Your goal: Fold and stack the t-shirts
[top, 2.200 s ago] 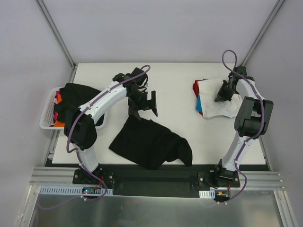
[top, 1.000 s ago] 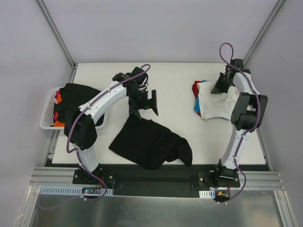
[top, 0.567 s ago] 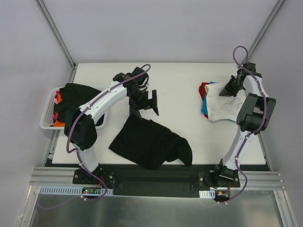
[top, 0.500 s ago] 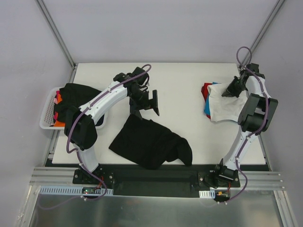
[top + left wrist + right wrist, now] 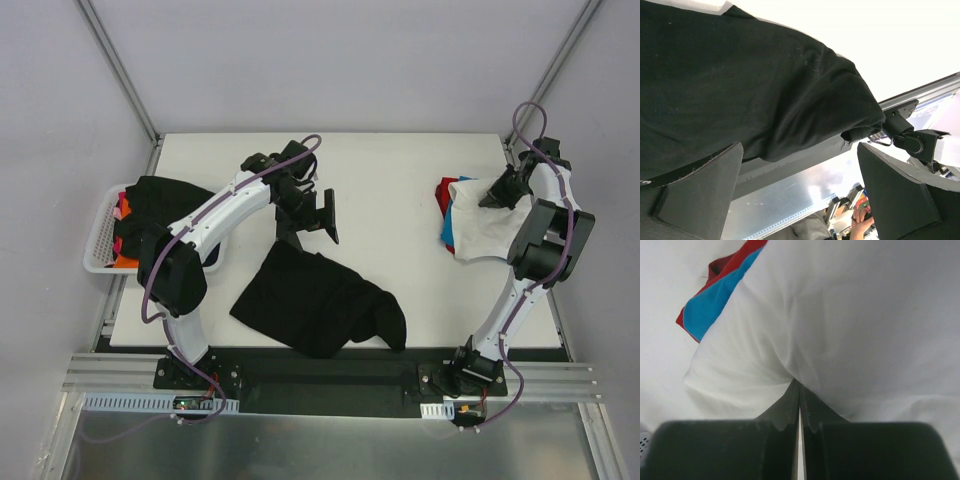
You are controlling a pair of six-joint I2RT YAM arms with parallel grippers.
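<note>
left fingers (image 5: 326, 213) spread as wide as they go, holding nothing, hovering over the far edge of the black t-shirt (image 5: 315, 300), which lies crumpled on the near-centre of the desk (image 5: 390, 165) with one sleeve bunched toward the right; left wrist cam shows that black cloth and the front rail between the fingers. right fingers (image 5: 799, 412) fully closed, pinched on a fold of the white t-shirt (image 5: 483, 230) at the far right of the desk. white one lies on top of a blue t-shirt (image 5: 446, 232) and a red t-shirt (image 5: 443, 191), whose edges stick out on its left side. right forearm crosses above the white shirt's right edge, hiding part of it, and sits close to the frame post in the back corner. white mesh basket (image 5: 98, 238) hangs at the desk's left edge, with another black shirt (image 5: 165, 195) draped over it and orange and red cloth (image 5: 123, 208) showing underneath; left arm's lower link blocks the basket's near right corner
</note>
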